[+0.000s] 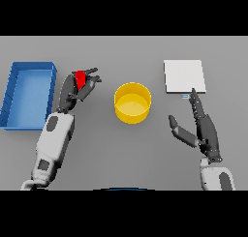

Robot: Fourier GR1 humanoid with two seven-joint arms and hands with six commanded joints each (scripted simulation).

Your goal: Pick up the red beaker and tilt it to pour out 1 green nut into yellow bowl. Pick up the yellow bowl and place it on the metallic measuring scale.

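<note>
The red beaker point(80, 77) shows as a small red patch between the fingers of my left hand point(77, 87), which is curled round it left of the yellow bowl point(132, 102). Most of the beaker is hidden by the hand, and I cannot see a green nut. The bowl stands at the table's middle, a short gap to the right of that hand, and looks empty. The metallic measuring scale point(184, 76) is a pale square plate at the back right. My right hand point(203, 127) lies open just in front of the scale, fingers straight and pointing towards it.
A blue tray point(13, 96) with raised walls lies at the far left, close beside my left arm.
</note>
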